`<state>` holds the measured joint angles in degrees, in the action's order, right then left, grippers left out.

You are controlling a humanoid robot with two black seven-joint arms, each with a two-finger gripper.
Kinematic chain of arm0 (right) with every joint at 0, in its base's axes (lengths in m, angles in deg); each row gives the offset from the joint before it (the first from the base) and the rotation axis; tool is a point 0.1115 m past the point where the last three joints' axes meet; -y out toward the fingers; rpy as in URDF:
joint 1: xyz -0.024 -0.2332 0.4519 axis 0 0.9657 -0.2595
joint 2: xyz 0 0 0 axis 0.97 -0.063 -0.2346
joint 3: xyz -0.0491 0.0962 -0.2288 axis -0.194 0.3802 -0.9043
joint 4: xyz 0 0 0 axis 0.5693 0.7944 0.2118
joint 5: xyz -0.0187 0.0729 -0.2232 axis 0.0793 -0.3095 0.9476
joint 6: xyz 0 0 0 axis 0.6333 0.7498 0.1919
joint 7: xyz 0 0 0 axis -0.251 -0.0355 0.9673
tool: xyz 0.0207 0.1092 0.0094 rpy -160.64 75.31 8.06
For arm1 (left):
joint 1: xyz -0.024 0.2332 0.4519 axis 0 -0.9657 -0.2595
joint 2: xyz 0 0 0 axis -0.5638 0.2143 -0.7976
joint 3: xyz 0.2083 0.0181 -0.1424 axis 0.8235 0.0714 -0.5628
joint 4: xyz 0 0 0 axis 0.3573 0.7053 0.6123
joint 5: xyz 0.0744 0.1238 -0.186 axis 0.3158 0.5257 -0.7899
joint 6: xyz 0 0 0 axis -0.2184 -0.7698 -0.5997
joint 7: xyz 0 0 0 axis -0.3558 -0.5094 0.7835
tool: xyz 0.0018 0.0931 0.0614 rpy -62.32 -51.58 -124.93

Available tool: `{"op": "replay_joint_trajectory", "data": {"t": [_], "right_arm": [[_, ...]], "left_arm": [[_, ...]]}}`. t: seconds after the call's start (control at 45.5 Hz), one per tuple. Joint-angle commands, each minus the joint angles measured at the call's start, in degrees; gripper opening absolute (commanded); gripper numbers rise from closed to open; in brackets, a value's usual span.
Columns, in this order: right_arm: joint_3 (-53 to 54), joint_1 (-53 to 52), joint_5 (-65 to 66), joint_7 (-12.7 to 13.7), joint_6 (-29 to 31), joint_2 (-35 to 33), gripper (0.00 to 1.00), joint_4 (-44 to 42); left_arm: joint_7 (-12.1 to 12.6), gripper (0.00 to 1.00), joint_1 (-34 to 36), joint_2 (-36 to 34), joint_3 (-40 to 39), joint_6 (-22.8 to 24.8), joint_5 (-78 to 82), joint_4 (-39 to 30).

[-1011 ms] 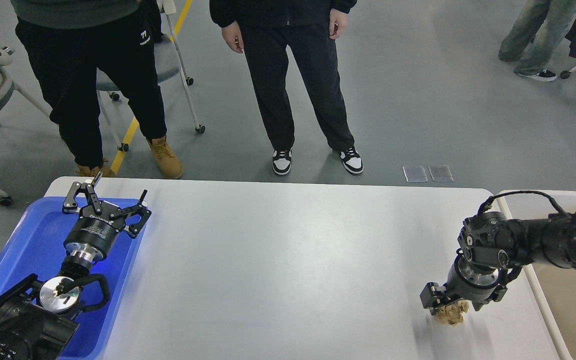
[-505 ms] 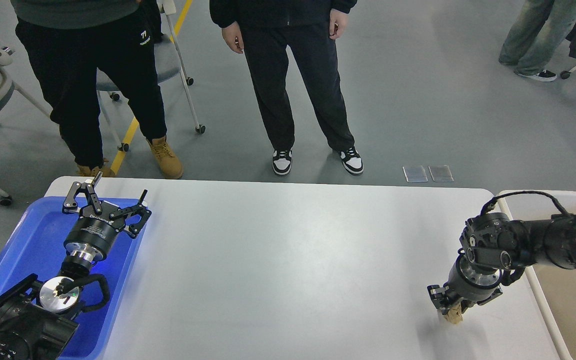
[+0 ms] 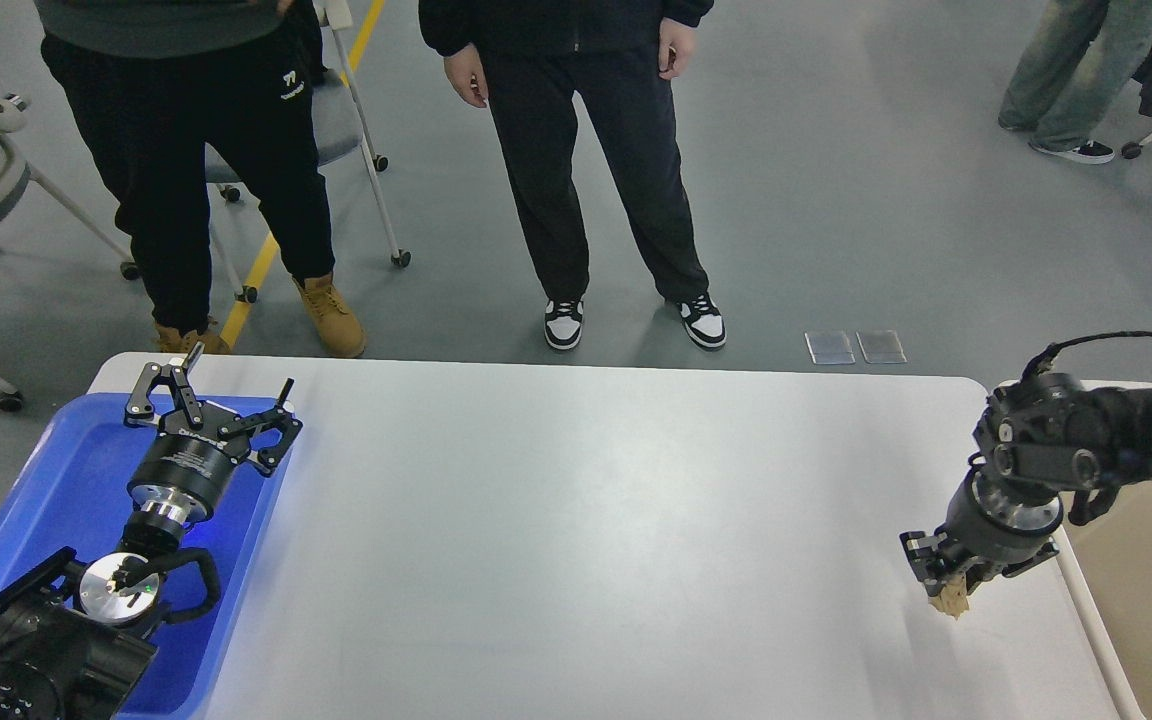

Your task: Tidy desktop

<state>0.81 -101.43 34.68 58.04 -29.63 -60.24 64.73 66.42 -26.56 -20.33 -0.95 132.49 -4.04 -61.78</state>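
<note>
White-grey rectangular desktop (image 3: 576, 520) with rounded corners, seen from the head view. Its matte surface shows soft reflections and a faint shadow near the right front. A blue plastic tray (image 3: 26, 500) rests on the left end, its right rim lying on the tabletop and its left part overhanging the table's left edge. At the right end, a beige bin (image 3: 1151, 600) with a white rim sits just beside the desktop; whether the two touch cannot be told.

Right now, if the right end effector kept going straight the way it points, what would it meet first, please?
The right end effector, shut on a tan scrap, points downward, so it would probably meet the desktop just beneath first; its height is unclear.
</note>
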Motion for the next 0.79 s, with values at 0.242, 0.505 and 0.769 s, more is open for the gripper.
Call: {"op": "replay_joint_trajectory", "data": {"t": [0.242, 0.505, 0.769], "right_arm": [[-7.23, -40.15, 7.72, -0.15, 9.43, -14.03, 0.00, 13.79], [-7.23, -48.16, 10.18, 0.03, 9.43, -18.33, 0.00, 10.63], [-6.53, -39.12, 15.81, 1.08, 9.09, -26.16, 0.00, 3.86]], "left_arm": [[0.00, 1.00, -0.03, 0.00, 0.00, 0.00, 0.02, 0.01], [0.00, 1.00, -0.03, 0.00, 0.00, 0.00, 0.02, 0.01], [0.00, 1.00, -0.03, 0.00, 0.00, 0.00, 0.02, 0.01]]}}
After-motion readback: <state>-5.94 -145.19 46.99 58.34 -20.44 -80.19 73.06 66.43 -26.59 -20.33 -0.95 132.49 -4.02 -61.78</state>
